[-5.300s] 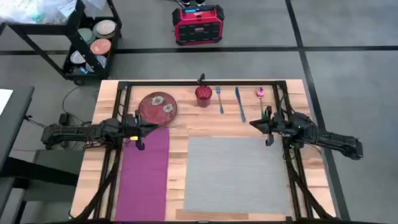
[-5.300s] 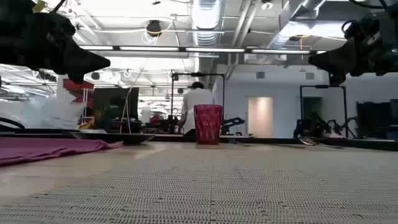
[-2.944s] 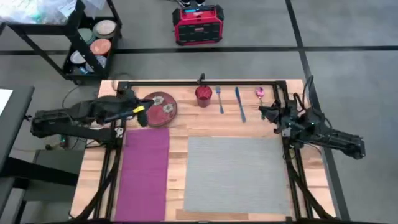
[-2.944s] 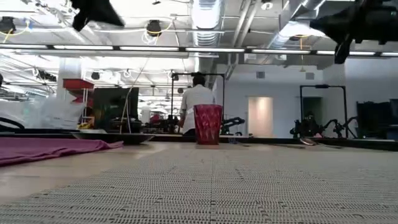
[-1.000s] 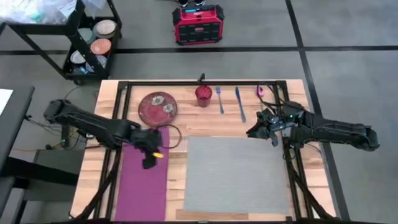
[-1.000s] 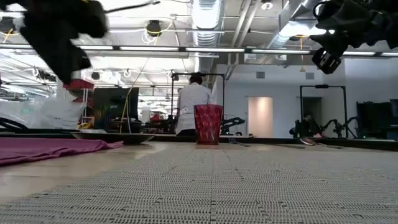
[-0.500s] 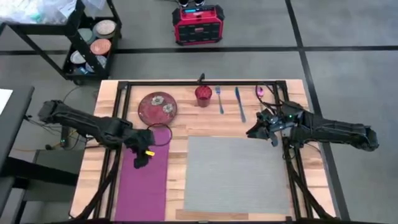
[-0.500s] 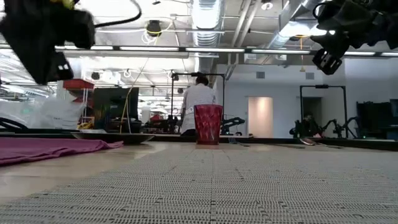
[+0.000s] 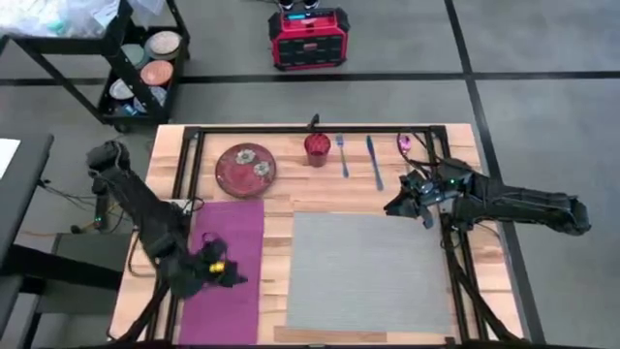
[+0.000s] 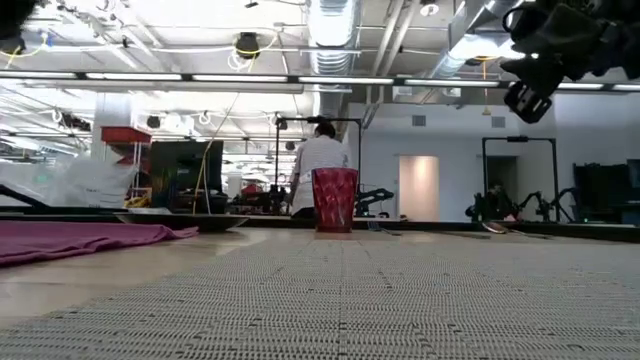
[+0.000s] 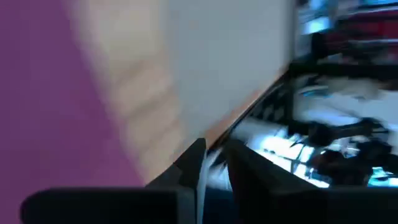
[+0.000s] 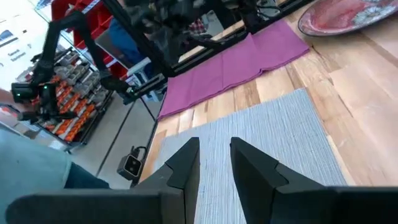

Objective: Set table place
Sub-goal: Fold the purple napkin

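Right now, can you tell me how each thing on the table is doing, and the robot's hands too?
placemat: flat, nothing on it.
napkin: flat, beside the placemat.
plate: on the wood, not on the placemat.
cup: upright.
fork: lying flat.
knife: lying flat.
left gripper: over the napkin.
right gripper: open, holding nothing.

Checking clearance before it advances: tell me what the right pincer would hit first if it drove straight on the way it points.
Likely the grey placemat. The right pincer hangs above the mat's far right corner, angled down across it toward the magenta napkin. Its fingers stand slightly apart, empty. Depth is unclear.
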